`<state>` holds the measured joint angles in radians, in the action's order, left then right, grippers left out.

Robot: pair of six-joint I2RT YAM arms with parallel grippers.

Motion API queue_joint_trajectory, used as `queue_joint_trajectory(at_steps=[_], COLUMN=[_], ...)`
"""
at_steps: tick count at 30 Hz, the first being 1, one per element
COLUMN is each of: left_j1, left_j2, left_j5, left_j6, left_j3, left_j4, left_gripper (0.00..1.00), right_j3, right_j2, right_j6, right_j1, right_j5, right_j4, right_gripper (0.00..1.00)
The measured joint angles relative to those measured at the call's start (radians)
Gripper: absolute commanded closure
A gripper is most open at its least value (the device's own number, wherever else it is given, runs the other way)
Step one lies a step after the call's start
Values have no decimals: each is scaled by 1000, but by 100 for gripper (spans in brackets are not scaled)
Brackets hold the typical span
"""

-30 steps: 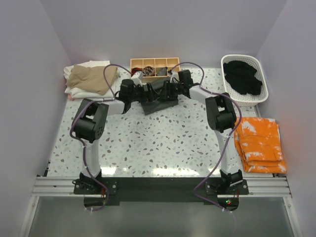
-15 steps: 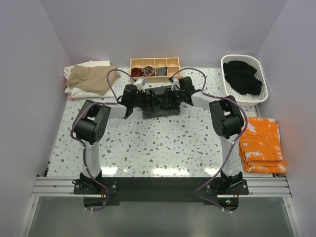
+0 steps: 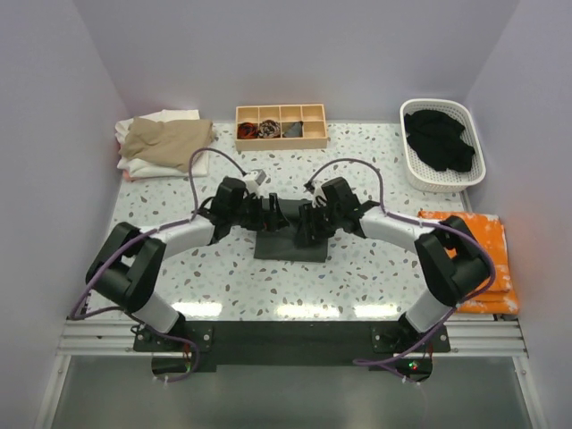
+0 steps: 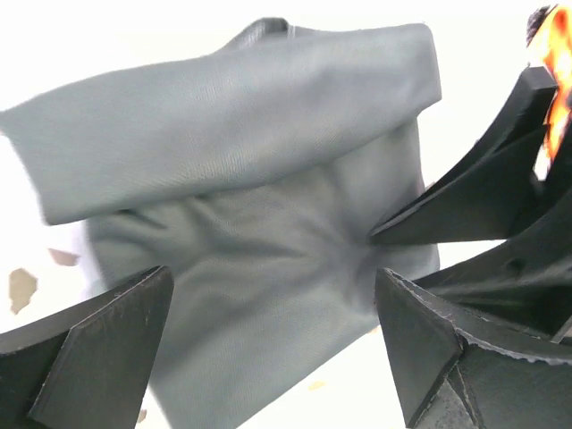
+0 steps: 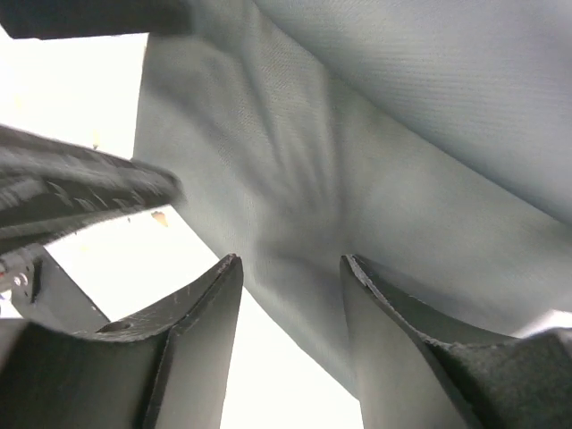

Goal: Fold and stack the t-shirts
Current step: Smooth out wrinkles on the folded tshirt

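The charcoal t-shirt (image 3: 290, 243) lies as a compact folded rectangle on the table (image 3: 357, 277), about midway between the left and right edges and a little nearer the near edge than the far one. Both arms bend inward so their wrists meet over it, one at each end of the fold.

The left gripper (image 3: 271, 214) hangs above the shirt's left part with its jaws spread as wide as they go. It holds nothing, and its wrist view shows bare cloth between the tips. The right gripper (image 3: 307, 228) is at the shirt's right part with its jaws about half open. Creases in the cloth fan out from its tips, so it looks to be pressing down on the fabric. The right wrist view is too close to say whether any cloth is caught between the fingers (image 5: 210, 304).

With the fold looking complete, the wide left jaws suggest a release or a fresh approach, probably to carry the bundle to a pile.

The tan shirt (image 3: 165, 141) lies on the white shirts (image 3: 156, 166) at the far left corner, the likely stack. A basket (image 3: 420, 174) of black cloth (image 3: 438, 138) stands at the far right corner, and orange cloth (image 3: 469, 259) lies along the right edge. A wooden tray (image 3: 280, 140) sits at the far edge.
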<state>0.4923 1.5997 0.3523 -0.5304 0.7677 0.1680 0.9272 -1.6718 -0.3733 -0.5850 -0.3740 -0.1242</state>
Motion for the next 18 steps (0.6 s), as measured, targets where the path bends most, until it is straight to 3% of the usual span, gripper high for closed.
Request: queue_joint_trajectory(at_steps=[5, 18], left_j1=[-1, -1], left_j2=[-109, -60], left_j5=[-46, -41], left_j6=[8, 44], left_j3=[24, 91], left_j4=[-56, -90], left_gripper=[0, 0], right_j3=[19, 118], right_j2=[112, 60], right_j6=[-1, 0], right_j1=[14, 16], right_j5=[86, 176], right_j4=[-58, -163], right_gripper=[47, 47])
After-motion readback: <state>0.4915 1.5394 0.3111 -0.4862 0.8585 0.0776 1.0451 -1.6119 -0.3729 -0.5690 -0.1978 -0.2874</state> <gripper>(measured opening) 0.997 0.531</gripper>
